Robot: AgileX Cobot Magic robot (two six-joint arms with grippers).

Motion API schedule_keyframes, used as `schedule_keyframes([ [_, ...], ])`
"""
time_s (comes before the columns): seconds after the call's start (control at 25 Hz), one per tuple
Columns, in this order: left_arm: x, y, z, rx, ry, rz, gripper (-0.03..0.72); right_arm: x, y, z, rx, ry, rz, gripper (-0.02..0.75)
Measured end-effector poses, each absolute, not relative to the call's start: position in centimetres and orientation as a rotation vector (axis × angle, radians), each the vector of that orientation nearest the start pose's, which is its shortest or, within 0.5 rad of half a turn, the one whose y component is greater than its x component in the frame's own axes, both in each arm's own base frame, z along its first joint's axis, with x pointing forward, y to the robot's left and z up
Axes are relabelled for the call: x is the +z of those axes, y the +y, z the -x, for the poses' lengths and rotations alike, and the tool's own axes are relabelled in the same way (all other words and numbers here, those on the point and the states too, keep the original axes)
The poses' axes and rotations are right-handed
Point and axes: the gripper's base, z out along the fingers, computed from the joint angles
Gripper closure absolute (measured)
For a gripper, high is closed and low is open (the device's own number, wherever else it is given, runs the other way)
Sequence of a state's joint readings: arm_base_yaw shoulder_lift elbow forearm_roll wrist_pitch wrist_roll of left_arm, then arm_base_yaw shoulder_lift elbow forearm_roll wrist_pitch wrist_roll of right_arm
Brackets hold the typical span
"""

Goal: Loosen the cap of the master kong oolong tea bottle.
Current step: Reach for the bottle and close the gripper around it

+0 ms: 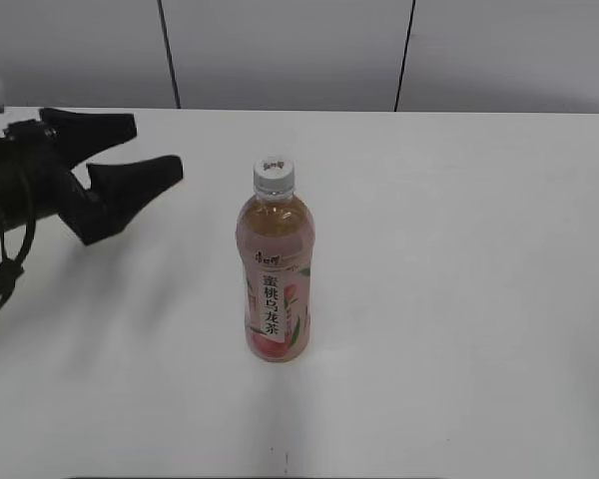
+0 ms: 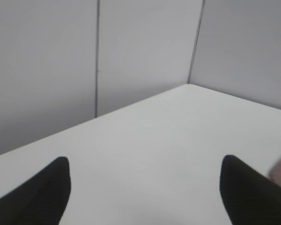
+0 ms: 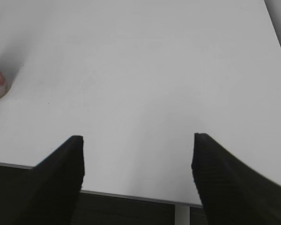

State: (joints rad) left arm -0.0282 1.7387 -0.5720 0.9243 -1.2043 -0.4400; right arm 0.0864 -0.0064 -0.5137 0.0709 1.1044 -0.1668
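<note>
— Where's the master kong oolong tea bottle point(image 1: 276, 269)?

— Upright in the middle of the white table point(image 1: 459, 299), label facing us, so both arms could reach it, I'd guess. Nothing touches it.

— And the left gripper point(image 1: 150, 150)?

— Off to the bottle's left, well apart, its dark tapered fingers point(image 1: 135, 180) spread wide (probably ready to close round the body).

— The right one?

— The right gripper point(image 3: 136, 161) is spread too, hanging over the near table edge; only the bottle's base shows at its far left.

— The cap point(image 1: 275, 174)?

— Small, white, ribbed for grip, seated on the neck. The clear plastic looks smooth, likely slippery.
</note>
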Motion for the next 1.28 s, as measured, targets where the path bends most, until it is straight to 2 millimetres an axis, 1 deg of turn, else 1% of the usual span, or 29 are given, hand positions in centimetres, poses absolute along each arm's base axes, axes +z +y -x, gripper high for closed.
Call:
schedule_keyframes([
  [0.16, 17.4, -8.4, -27.0, -0.798, 1.550, -0.822, 0.102, 27.8, 0.5, 1.0, 0.036, 2.049, 0.267, 0.192],
  [0.4, 16.8, -8.9, -25.8, -0.890, 1.575, -0.958, 0.102, 27.8, 0.5, 1.0, 0.036, 2.049, 0.267, 0.192],
  [0.52, 16.7, -9.0, -25.7, -0.915, 1.589, -0.957, 0.102, 27.8, 0.5, 1.0, 0.036, 2.049, 0.267, 0.192],
  [0.6, 16.8, -9.5, -25.6, -0.928, 1.585, -0.961, 0.102, 27.8, 0.5, 1.0, 0.036, 2.049, 0.267, 0.192],
  [1.04, 17.3, -14.3, -24.2, -1.038, 1.526, -0.984, 0.099, 27.8, 0.5, 1.0, 0.036, 2.049, 0.267, 0.192],
  [1.16, 17.5, -15.3, -24.0, -1.053, 1.521, -0.949, 0.099, 27.8, 0.5, 1.0, 0.036, 2.049, 0.267, 0.192],
  [1.28, 17.2, -16.2, -24.0, -1.031, 1.560, -0.914, 0.099, 27.8, 0.5, 1.0, 0.036, 2.049, 0.267, 0.192],
])
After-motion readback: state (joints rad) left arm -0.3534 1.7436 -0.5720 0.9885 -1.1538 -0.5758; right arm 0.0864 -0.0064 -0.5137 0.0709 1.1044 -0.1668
